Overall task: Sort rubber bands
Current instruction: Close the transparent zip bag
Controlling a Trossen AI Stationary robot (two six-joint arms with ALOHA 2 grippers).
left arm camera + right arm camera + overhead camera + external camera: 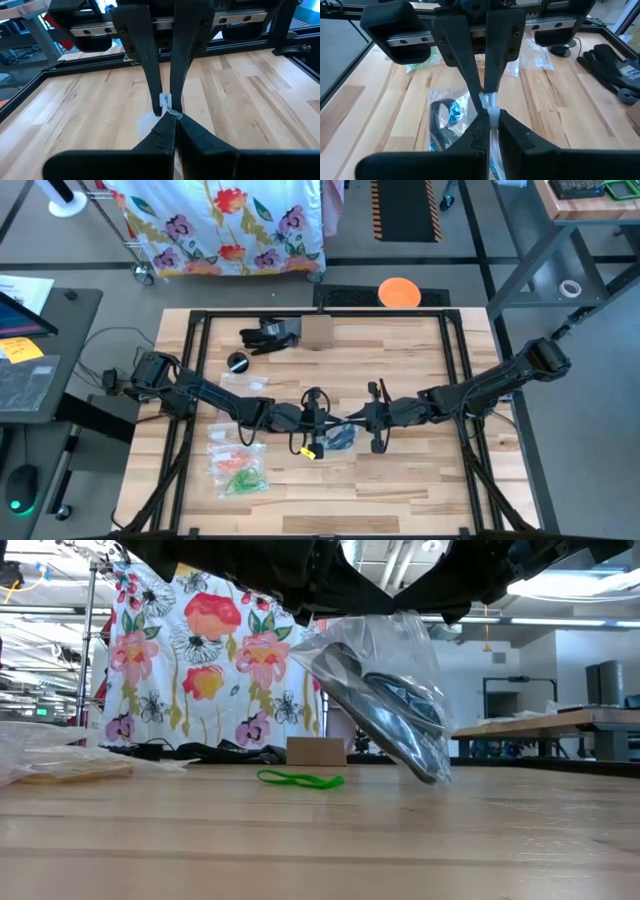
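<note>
Item: clear bag holding dark bands, lifted off the table near its middle, lower end just above the wood in the low view. Left pincer: jaws narrow, nipped on the bag's top edge. Right pincer: jaws narrow, nipped on the same edge from the opposite side; the two meet tip to tip over the table's centre. Contents: dark loops with some blue visible through the film in the right wrist view; exact count cannot be told. Loose item: one green band lying flat on the table, apart from the bag. Other stock: filled bags of orange and green bands at the left front of the table, a further flat bag behind them. Non-task items: black gloves, cardboard box, black puck, orange disc beyond the table's far edge. Step in hand, by judgement: handling the bag's mouth, to open or seal it. Handling notes: keep both grips on the lip only, not on the film below; draw the pincers apart evenly and slowly so the thin plastic neither tears nor slips from one side; keep the mouth uppermost so the bands do not spill; hold the bag clear of the loose green band.
</note>
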